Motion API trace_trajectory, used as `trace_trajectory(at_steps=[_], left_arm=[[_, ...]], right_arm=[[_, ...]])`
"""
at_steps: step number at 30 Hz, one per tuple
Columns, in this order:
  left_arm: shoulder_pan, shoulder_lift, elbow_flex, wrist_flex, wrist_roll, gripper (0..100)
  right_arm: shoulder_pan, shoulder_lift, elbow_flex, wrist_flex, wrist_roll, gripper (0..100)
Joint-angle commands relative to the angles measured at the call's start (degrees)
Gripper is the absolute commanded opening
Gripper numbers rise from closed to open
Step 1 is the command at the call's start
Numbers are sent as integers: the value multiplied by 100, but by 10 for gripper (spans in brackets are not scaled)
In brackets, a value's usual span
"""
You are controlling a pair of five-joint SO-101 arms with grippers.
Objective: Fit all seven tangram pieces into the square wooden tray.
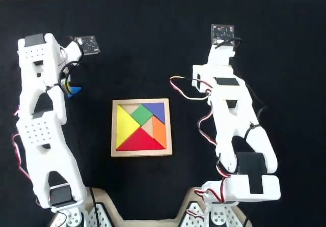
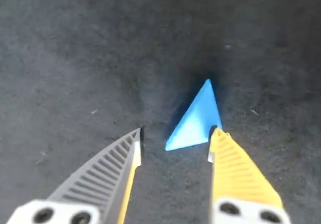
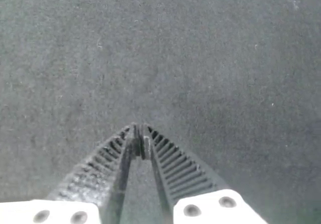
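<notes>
Small sky-blue triangle (image 2: 195,118) lies flat toward black table's (image 1: 153,44) left edge; left gripper (image 2: 175,133) fingers partly open at it. Right gripper (image 3: 139,133) fingers pinched together. Wooden tray (image 1: 141,152) partly filled.

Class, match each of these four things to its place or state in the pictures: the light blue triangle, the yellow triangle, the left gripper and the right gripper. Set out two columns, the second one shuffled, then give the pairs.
Column one
1. light blue triangle
2. yellow triangle
3. left gripper
4. right gripper

Column two
A. shut, above bare black cloth
B. lying inside the wooden tray
C. open, right by a loose piece
D. on the cloth, outside the tray

Pairs: 1-D; 2-B; 3-C; 4-A
</notes>
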Motion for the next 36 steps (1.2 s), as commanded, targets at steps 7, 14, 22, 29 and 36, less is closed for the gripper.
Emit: trace_trajectory(at_steps=[7,14,22,29,36], left_arm=[[127,1204,-2264,1055,-1231,226],[4,1662,-2774,1679,-1653,226],[-13,1697,-2536,1679,-1626,226],[207,1670,-2492,1670,-1477,220],[382,1644,-2941,1679,-1046,220]], right_arm=[[-114,-13,-198,-114,62,12],[-114,-13,-189,-114,62,12],[-114,-13,-189,-114,62,12],[-114,-13,-189,-114,62,12],[-123,-13,-189,-114,62,12]])
